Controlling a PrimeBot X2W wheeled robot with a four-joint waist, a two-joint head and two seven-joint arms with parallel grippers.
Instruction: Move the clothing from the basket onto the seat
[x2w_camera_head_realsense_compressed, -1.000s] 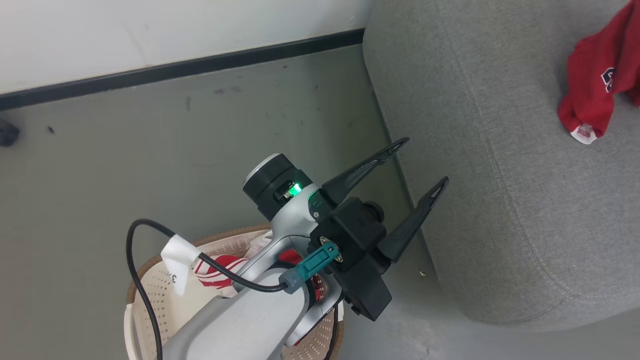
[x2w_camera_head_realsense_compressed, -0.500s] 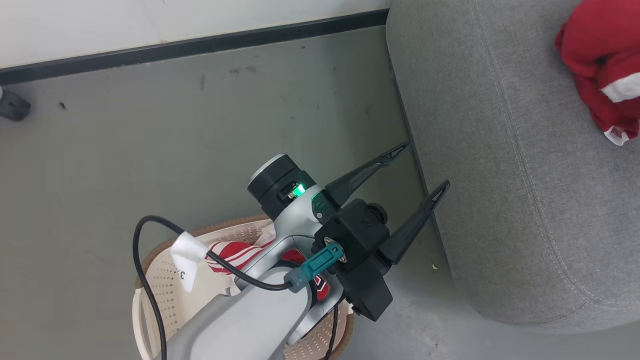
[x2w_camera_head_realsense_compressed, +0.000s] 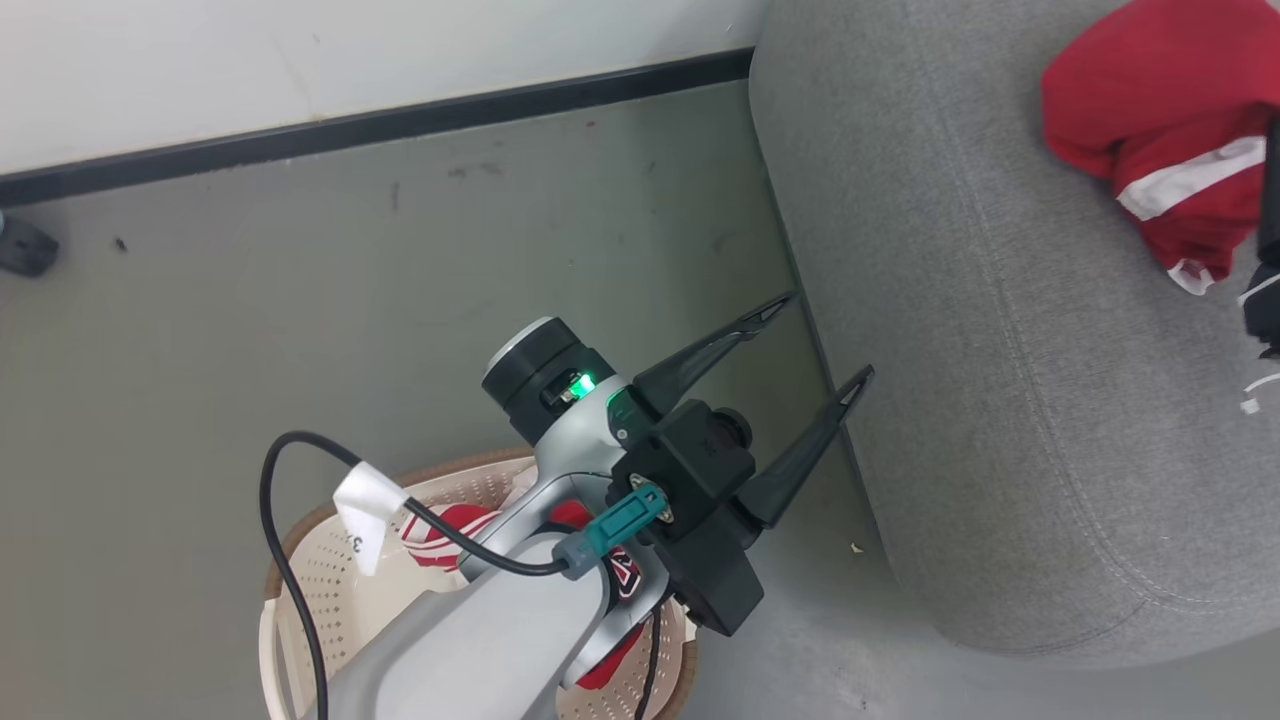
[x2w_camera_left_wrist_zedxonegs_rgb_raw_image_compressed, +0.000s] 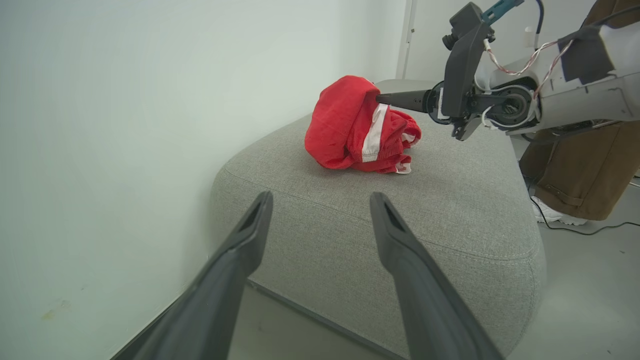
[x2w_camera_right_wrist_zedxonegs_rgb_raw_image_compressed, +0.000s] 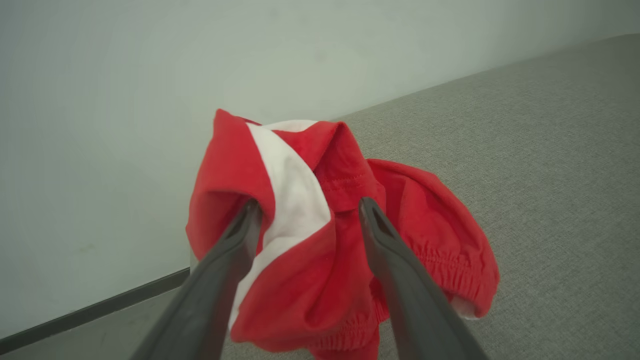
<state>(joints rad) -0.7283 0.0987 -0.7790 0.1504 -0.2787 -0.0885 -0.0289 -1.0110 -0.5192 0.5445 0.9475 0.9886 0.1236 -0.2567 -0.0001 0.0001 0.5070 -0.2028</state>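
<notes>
My right tool (x2w_camera_right_wrist_zedxonegs_rgb_raw_image_compressed: 310, 204) stands spread wide, yet its left fingertip is buried in the folds of the red shorts (x2w_camera_left_wrist_zedxonegs_rgb_raw_image_compressed: 350, 130). The shorts sit in a heap on the seat (x2w_camera_left_wrist_zedxonegs_rgb_raw_image_compressed: 450, 210), on the side by the wall (x2w_camera_right_wrist_zedxonegs_rgb_raw_image_compressed: 150, 75). As far as I can judge nothing is pinched, but cloth is draped over the left tip. That is my worry: if I pull straight back, a fold could snag and drag the shorts toward the seat's edge, or off onto the floor (x2w_camera_head_realsense_compressed: 300, 300). Lifting clear first looks safer to me.

My left tool (x2w_camera_head_realsense_compressed: 829, 335) is fully open and empty. It hangs over the floor between the basket (x2w_camera_head_realsense_compressed: 300, 600) and the seat's left edge. More red-and-white clothing (x2w_camera_head_realsense_compressed: 435, 530) lies in the basket, partly hidden under my left forearm (x2w_camera_head_realsense_compressed: 480, 650). Reaching for it half-blind could catch the rim and tip the basket over.
</notes>
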